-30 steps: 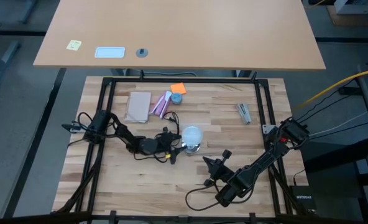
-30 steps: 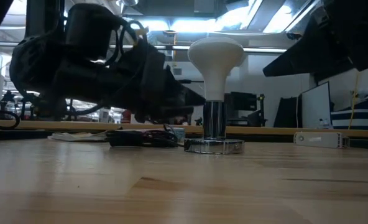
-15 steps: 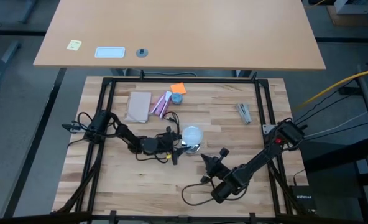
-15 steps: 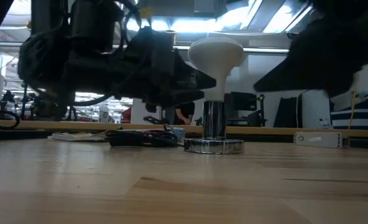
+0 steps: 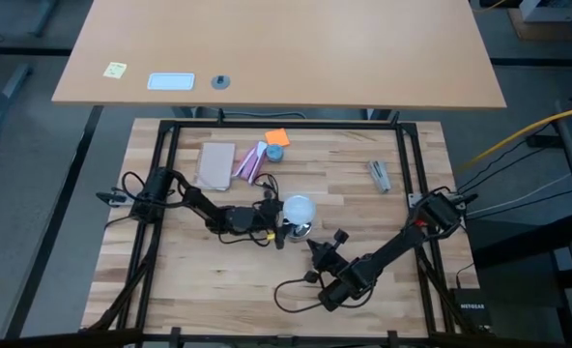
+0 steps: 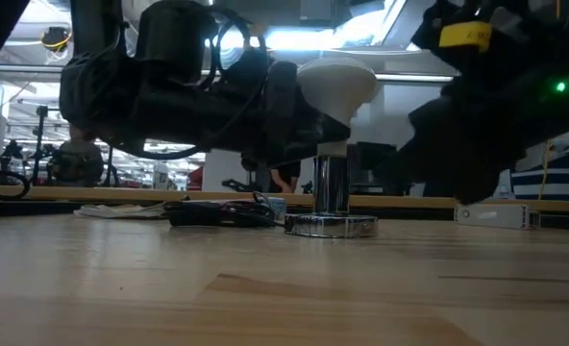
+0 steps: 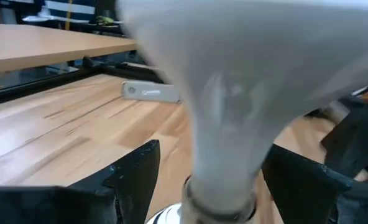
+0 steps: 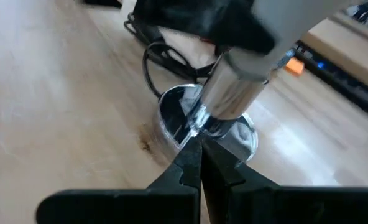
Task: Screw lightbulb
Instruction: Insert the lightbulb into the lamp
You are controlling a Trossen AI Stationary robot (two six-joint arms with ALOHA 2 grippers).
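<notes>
Lightbulb (image 6: 336, 82) upright in the silvery socket (image 6: 331, 225) near the middle of the wooden table (image 5: 218, 280), globe up, narrow neck down in the chrome stem. Left gripper (image 7: 199, 180) level with the bulb's neck, dark fingers (image 7: 134, 174) spread wide on either side of the taper, one each side and apart from it, nothing clamped. Seen from above, left arm reaching in from the table's left edge to the bulb (image 5: 297, 208). Right gripper (image 8: 199, 146) low over the table just beside the socket base (image 8: 171, 118), fingers pressed together, tips off to the side, about level with the top of the stem, empty. Pink-and-white packet (image 5: 249, 162) and tan card (image 5: 215, 165) farther back on the table.
</notes>
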